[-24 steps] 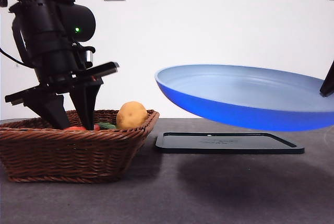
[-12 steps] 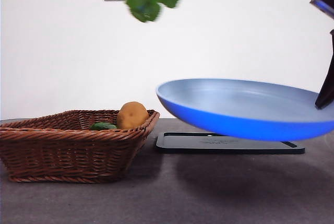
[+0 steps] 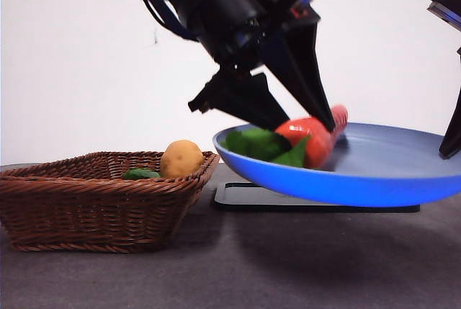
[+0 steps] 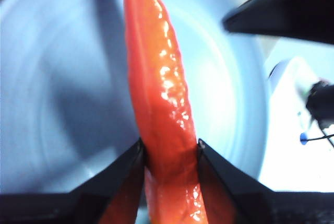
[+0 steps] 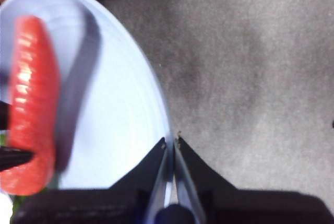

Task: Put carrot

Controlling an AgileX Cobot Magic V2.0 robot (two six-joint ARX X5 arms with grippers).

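Observation:
The glossy orange-red carrot with green leaves lies tilted in the blue plate, which hangs above the table. My left gripper is shut on the carrot near its thick end, tip pointing across the plate. In the front view that gripper comes down from the top. My right gripper is shut on the plate's rim and holds it up; the carrot shows there too.
A brown wicker basket stands at the left with a tan potato and a small dark green vegetable. A black flat tray lies on the table under the plate.
The left gripper lifted the carrot out of the basket, carried it high to the right, and has now come down with it into the plate. The plate has dropped a little.

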